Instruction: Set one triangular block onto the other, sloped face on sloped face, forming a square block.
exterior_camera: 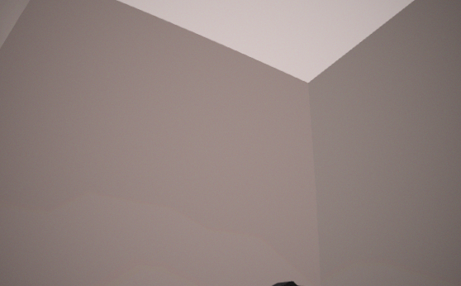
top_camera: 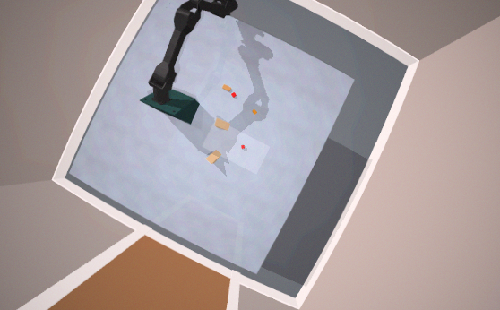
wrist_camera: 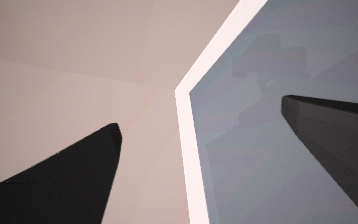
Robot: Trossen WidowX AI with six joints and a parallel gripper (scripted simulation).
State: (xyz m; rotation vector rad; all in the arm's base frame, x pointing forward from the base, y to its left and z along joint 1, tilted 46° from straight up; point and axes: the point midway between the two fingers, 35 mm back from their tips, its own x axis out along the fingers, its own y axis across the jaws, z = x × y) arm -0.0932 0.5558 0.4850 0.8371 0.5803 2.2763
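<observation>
Two tan triangular blocks lie apart on the grey table [top_camera: 145, 179] in the top view. One block [top_camera: 222, 124] lies near the arm's base. The other block [top_camera: 213, 157] lies a little nearer the front, beside a paler square patch [top_camera: 254, 159]. The black arm [top_camera: 172, 54] rises from its green base plate [top_camera: 181, 109] and folds over at the top edge of that view, far from both blocks. In the wrist view my gripper [wrist_camera: 199, 117] is open wide and empty, and looks at the white table rim [wrist_camera: 190, 150] and the wall. Neither block shows there.
A small tan piece [top_camera: 227, 88], a small orange piece [top_camera: 254, 111] and two red bits [top_camera: 234, 94] [top_camera: 243, 146] lie on the table. A white rim [top_camera: 91, 103] borders it. The exterior view shows only walls and a dark tip of the arm [exterior_camera: 284, 283].
</observation>
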